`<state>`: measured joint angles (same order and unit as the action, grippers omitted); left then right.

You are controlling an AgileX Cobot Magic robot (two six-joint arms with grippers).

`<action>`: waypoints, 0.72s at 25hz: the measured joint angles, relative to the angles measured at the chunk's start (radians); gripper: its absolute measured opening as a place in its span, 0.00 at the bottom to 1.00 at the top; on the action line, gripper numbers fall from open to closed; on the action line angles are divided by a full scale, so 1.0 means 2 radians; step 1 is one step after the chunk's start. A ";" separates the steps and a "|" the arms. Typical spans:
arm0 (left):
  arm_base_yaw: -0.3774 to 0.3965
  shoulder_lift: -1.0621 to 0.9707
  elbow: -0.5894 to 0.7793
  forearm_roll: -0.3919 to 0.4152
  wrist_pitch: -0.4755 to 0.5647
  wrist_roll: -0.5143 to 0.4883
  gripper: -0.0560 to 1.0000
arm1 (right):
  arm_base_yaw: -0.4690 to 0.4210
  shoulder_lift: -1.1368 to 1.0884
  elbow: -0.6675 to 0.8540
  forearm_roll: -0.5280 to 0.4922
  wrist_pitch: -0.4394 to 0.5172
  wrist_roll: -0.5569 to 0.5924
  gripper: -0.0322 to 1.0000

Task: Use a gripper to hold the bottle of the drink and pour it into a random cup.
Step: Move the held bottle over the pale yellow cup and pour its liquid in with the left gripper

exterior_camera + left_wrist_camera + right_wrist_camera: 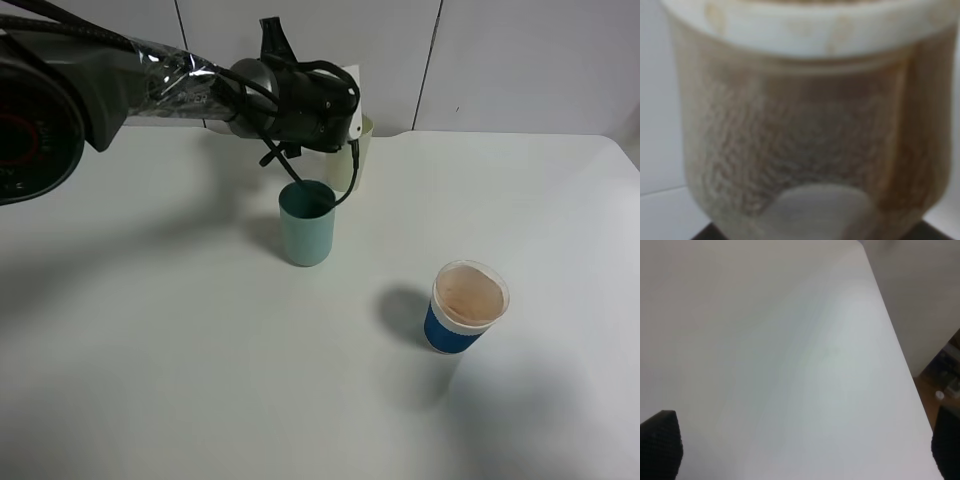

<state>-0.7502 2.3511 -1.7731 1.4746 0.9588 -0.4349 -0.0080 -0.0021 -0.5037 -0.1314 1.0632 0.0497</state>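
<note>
1. Left pincer (345, 130) hovering at the cup (366, 140), far side of the counter (200, 380); gripping something.
2. Probably the bottle (805, 125), blurred, pressed close against it.
3. Right pincer (804, 445) spread, empty, out of play.

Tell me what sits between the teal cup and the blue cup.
Nothing: bare table separates teal cup and blue cup, shown in the exterior high view.

left arm (160, 55) stretched toward centre | right gripper (804, 452): jaws wide apart
</note>
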 joint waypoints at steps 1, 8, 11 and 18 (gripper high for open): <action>0.000 0.000 0.000 0.001 0.000 0.000 0.36 | 0.000 0.000 0.000 0.000 0.000 0.000 0.99; -0.003 0.000 0.000 0.015 0.000 0.000 0.36 | 0.000 0.000 0.000 0.000 0.000 0.000 0.99; -0.003 0.000 0.000 0.018 0.000 0.000 0.36 | 0.000 0.000 0.000 0.000 0.000 0.000 0.99; -0.003 0.000 0.000 0.020 0.005 0.003 0.36 | 0.000 0.000 0.000 0.000 0.000 0.000 0.99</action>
<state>-0.7555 2.3511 -1.7731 1.5141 0.9687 -0.4285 -0.0080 -0.0021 -0.5037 -0.1320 1.0632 0.0504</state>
